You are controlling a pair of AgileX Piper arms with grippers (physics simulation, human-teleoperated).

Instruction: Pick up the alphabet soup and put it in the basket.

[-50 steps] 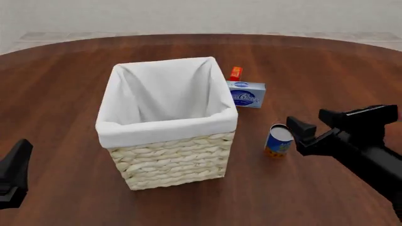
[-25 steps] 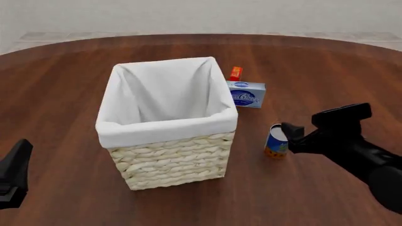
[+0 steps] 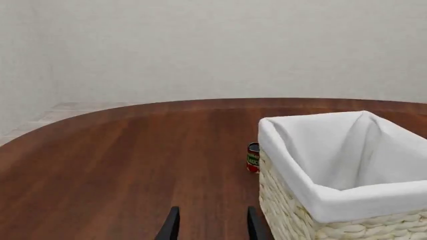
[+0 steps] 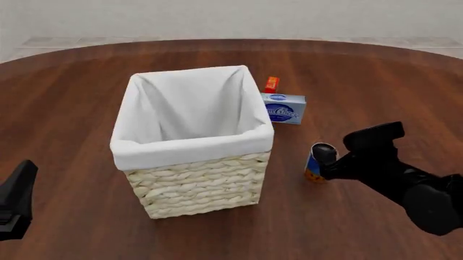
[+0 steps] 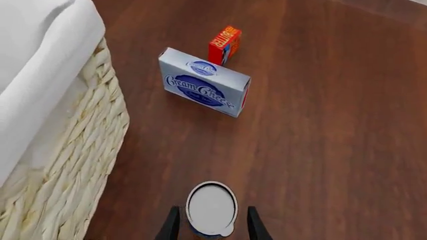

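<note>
Change: over the last second the right gripper (image 4: 323,157) has moved left and down toward the soup can (image 4: 315,164); before, it was up and to the right of the can, and now its fingers stand on both sides of the can's top.
Right gripper: its jaws are spread, one finger on each side of the silver lid in the right wrist view (image 5: 211,206); I judge there is no pinch yet, because a narrow gap shows on each side.
Soup can: it stands upright on the table, just right of the near right corner of the basket (image 4: 194,181), not touching it.
Meaning for the task: the approach looks finished; the next step, as I judge, is to close the fingers, lift, and carry the can left over the white liner.
Left gripper: only its dark tip shows at the near left edge (image 4: 14,201); in the left wrist view the two fingers (image 3: 171,226) stand apart and hold nothing.
Other things: a blue-white box (image 4: 283,108) and a small orange box (image 4: 271,84) stand far of the can, beside the far right corner of the basket; a small red can (image 3: 253,157) shows on the basket's far side in the left wrist view.
Surface: a dark brown wooden table (image 4: 65,103) with a round far edge.
Room: a plain pale wall and a light tiled floor behind the table.
</note>
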